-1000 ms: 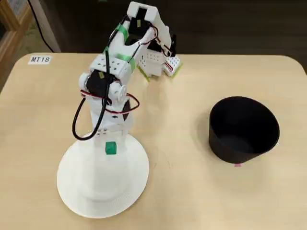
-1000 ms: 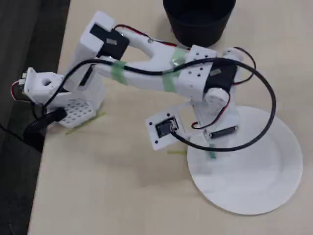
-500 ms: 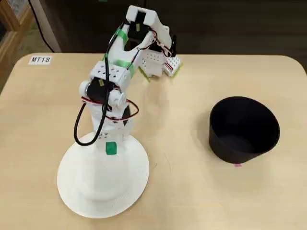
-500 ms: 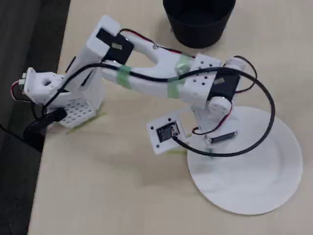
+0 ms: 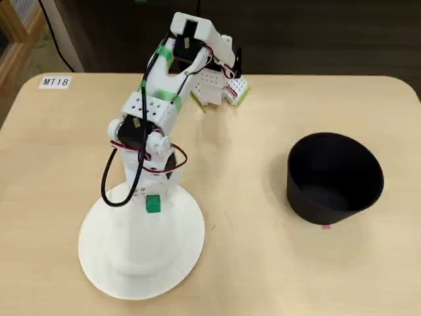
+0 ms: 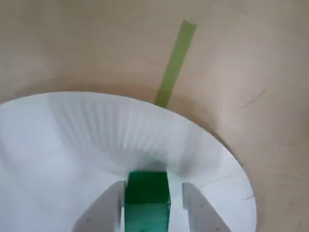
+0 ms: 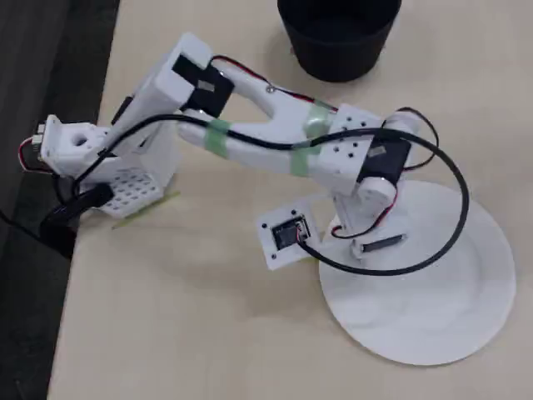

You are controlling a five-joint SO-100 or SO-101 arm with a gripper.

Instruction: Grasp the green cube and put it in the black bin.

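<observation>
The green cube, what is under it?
The green cube lies on the white plate, between the fingers of the gripper. A yellow-green strip runs under the plate's rim; its covered part cannot be seen.

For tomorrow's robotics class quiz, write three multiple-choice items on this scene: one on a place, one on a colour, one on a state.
1. Where is the green cube?
A. in the black bin
B. between the gripper fingers over the white plate
C. on the bare table

2. What colour is the bin?
A. black
B. white
C. red

3. What is in the bin?
A. the cube
B. a plate
C. nothing visible

Answers: 1 B, the wrist view shows the fingers flanking it; 2 A, dark walls; 3 C, its inside looks bare.
</observation>
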